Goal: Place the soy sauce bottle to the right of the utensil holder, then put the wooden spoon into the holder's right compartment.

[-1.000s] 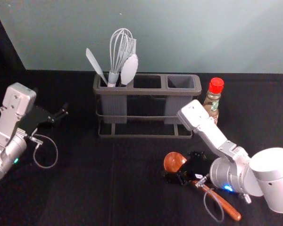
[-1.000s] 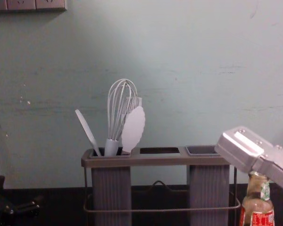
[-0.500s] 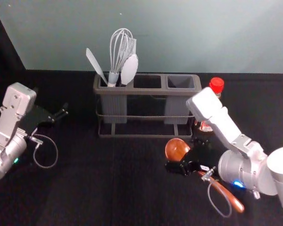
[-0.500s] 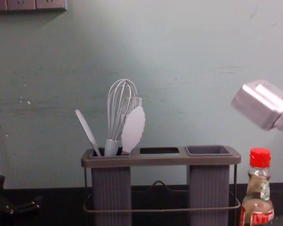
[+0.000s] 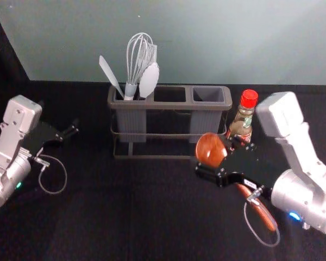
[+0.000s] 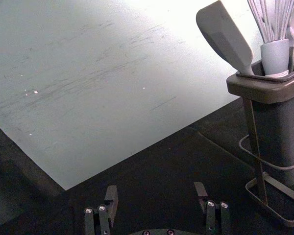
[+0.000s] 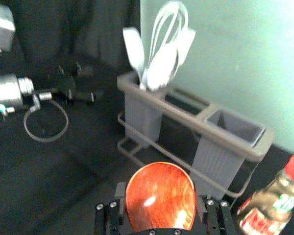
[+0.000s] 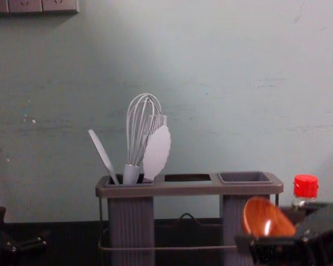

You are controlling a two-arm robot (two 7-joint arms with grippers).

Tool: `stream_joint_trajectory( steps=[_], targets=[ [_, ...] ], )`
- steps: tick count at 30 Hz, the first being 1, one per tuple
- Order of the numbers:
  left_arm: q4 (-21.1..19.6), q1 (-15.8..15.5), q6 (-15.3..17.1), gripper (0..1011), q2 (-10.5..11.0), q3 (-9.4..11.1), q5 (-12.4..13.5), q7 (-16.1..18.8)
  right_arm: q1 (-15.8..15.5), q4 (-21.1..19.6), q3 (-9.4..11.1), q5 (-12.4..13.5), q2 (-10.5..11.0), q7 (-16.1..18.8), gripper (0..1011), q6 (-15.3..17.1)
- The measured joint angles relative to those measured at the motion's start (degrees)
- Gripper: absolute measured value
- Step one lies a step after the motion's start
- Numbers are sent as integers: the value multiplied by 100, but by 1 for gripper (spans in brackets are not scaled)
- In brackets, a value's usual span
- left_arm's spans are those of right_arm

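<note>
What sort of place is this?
Likely a robot test table dressed as a kitchen: utensil holder, soy sauce bottle, wooden spoon in the right gripper.

Dial set on my right gripper (image 5: 219, 156), head view, twelve toward the wall. Twelve: right compartment (image 5: 208, 94), mouth open; the utensil holder (image 5: 174, 105)'s rim bars a low line, but I see room above. One: soy sauce bottle (image 5: 242, 122) crowds me. Ten to eleven: whisk (image 5: 136, 60) stands tall. Five: wooden spoon (image 5: 211, 149)'s handle juts out. Seven to eight: wide passage over the table (image 5: 98, 217). Nine: left gripper (image 5: 73, 129), well apart.
</note>
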Motion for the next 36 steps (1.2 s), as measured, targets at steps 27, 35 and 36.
stream_joint_trajectory(
  steps=[27, 35, 36],
  targets=[
    [0, 0, 0, 1011, 0, 0, 0, 0, -889, 323, 958, 1579, -345, 24, 837, -3087],
    [0, 0, 0, 1011, 0, 0, 0, 0, -880, 325, 954, 1573, -357, 28, 837, -3084],
    [0, 0, 0, 1011, 0, 0, 0, 0, -879, 325, 953, 1572, -357, 29, 838, -3083]
  ],
)
